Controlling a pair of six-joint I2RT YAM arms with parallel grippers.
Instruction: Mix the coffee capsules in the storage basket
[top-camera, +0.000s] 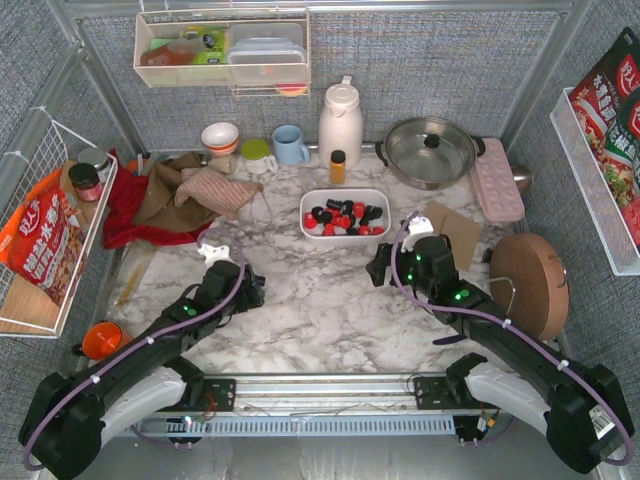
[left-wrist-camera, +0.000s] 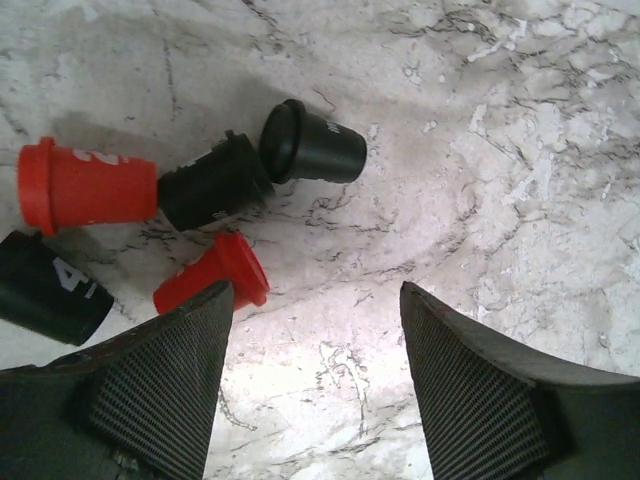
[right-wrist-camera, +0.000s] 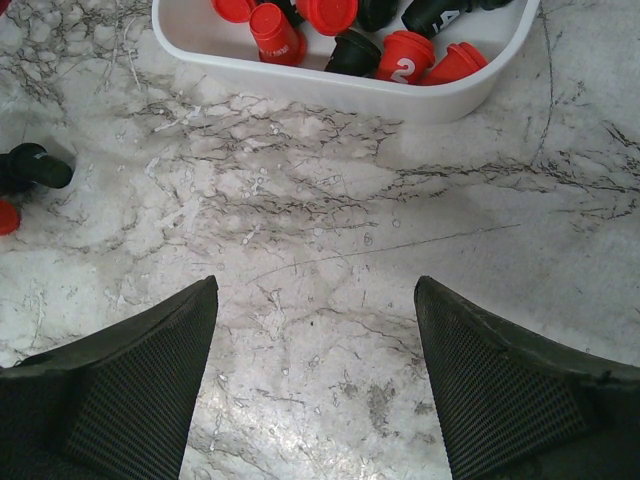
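White, shallow, rectangular plastic storage basket (right-wrist-camera: 330, 92) sits toward the far edge of the marble bench (top-camera: 320, 300), holding most of the red and black cup-shaped coffee capsules (top-camera: 345, 215), already jumbled together. Five loose capsules (left-wrist-camera: 210, 182) lie on the bench to its left, so I judge the mixing unfinished. Left gripper (left-wrist-camera: 312, 300) and right gripper (right-wrist-camera: 315, 290) both hang with fingers spread, grasping nothing.

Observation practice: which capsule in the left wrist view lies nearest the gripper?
The lower red capsule, beside one finger; the other red and three black lie farther.
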